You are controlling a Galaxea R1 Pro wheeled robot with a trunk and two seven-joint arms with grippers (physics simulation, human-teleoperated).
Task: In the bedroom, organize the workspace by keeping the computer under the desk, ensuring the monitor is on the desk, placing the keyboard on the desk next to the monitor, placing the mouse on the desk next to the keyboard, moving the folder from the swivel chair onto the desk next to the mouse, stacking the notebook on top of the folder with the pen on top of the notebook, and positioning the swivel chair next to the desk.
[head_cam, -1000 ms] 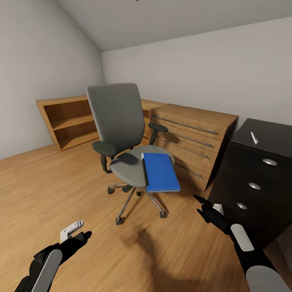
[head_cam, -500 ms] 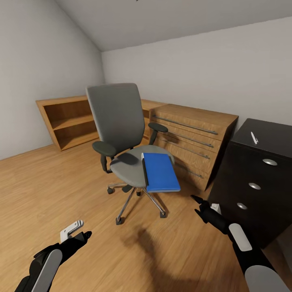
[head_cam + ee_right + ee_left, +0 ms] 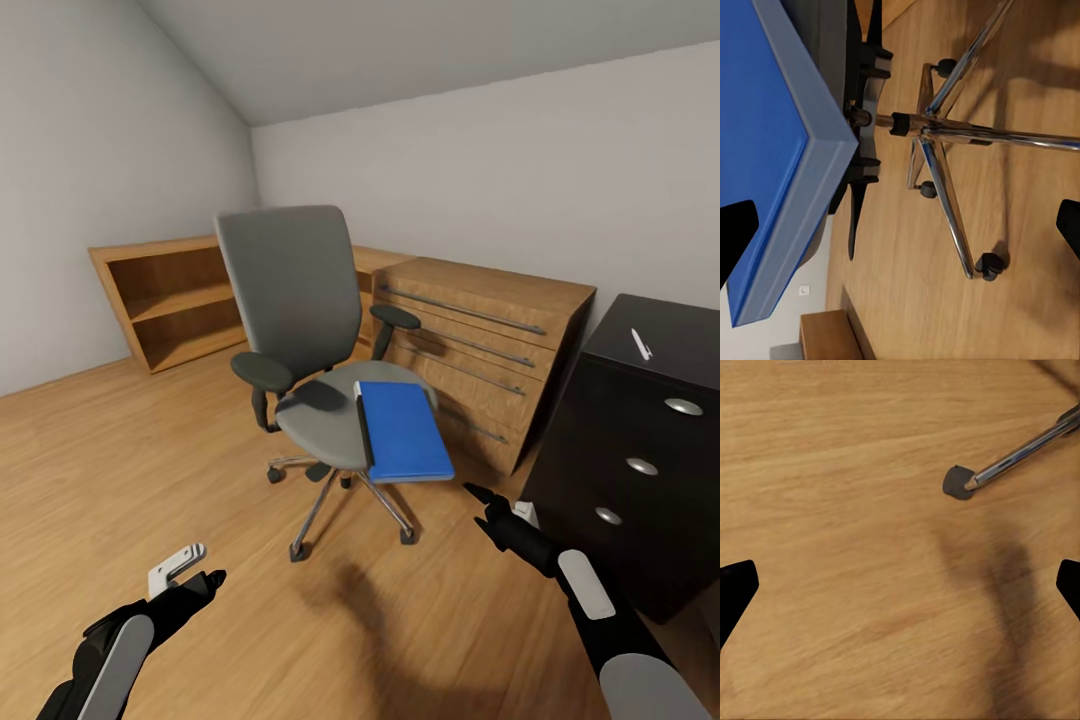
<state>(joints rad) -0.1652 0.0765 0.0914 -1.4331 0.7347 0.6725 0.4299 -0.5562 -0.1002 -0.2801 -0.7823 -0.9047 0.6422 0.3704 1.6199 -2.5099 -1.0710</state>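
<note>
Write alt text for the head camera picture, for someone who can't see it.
A blue folder lies on the seat of a grey swivel chair on a wooden floor. The right tool reaches toward it; a wooden dresser and black cabinet stand behind.

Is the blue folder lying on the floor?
No, the blue folder lies on the seat of the swivel chair, above the wooden floor.

— You saw the floor (image 3: 120,450) as warm, matt wood grain?

— You did; the swivel chair (image 3: 300,330) wore grey cloth over polished chrome legs (image 3: 952,202), and the folder (image 3: 405,430) looked smooth, matt blue.

— And the cabinet (image 3: 640,450)?

— Dark, satin-finished, with brushed metal knobs (image 3: 642,466).
</note>
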